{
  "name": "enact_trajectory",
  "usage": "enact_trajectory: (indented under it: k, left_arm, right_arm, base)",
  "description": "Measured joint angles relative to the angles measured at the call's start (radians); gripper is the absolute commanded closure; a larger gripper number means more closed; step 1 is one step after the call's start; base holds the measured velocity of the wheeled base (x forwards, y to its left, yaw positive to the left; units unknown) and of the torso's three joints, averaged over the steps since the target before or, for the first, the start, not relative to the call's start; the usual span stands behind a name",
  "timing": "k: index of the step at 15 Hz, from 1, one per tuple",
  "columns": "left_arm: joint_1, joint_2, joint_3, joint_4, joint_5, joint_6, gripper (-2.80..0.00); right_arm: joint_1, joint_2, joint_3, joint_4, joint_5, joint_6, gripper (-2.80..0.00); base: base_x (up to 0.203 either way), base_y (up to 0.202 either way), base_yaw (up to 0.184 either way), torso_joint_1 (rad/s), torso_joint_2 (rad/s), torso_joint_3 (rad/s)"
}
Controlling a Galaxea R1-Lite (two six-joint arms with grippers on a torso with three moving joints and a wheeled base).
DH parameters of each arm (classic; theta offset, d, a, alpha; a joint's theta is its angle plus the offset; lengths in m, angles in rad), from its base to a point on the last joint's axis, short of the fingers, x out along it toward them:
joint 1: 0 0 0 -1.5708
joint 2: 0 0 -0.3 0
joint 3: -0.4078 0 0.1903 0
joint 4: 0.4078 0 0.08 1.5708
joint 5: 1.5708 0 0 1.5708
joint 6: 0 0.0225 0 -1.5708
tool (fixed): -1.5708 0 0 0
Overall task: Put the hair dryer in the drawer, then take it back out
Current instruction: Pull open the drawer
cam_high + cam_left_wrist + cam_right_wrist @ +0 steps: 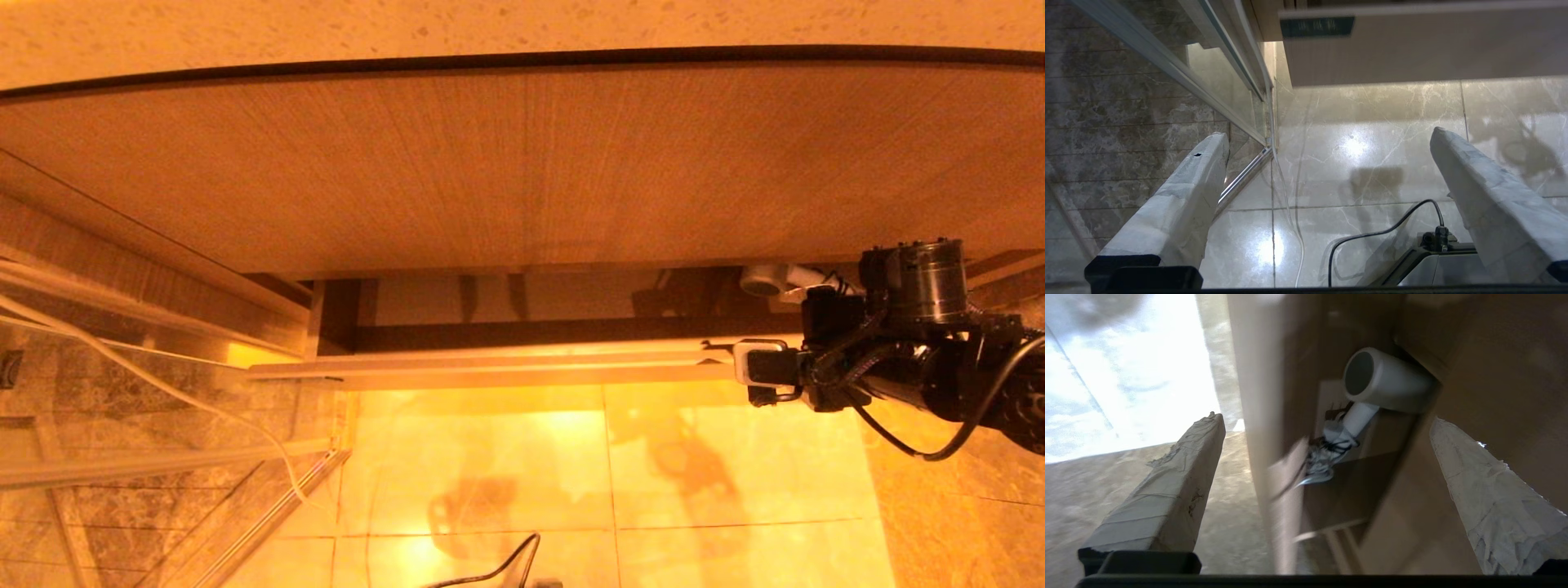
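The drawer is pulled out below the cabinet, its light-wood front facing the floor side. The white hair dryer lies inside it at the right end, its dark round end turned left; nothing holds it. In the right wrist view its barrel and handle show past the drawer front. My right gripper is open at the right end of the drawer front, whose edge stands between the fingers. The left gripper hangs open over the floor tiles, empty and out of the head view.
A tall wood-grain panel overhangs the drawer under a speckled countertop. A glass screen with a metal rail and a thin white cable stand at the left. The robot base with a black cable is below.
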Motion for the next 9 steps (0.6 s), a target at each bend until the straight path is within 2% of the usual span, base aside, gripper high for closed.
enact_trajectory:
  k: [4, 9]
  left_arm:
    - [0.0, 0.0, 0.0, 0.0, 0.0, 0.0, -2.8]
    - [0.0, 0.0, 0.0, 0.0, 0.001, 0.0, -2.8]
  right_arm:
    - [-0.009, -0.158, 0.049, 0.029, -0.008, -0.019, -2.8]
    - [-0.005, -0.227, 0.072, 0.033, -0.011, 0.019, -2.8]
  base:
    - [0.0, 0.0, 0.0, 0.0, 0.0, 0.0]
    - [0.0, 0.0, 0.0, 0.0, 0.0, 0.0]
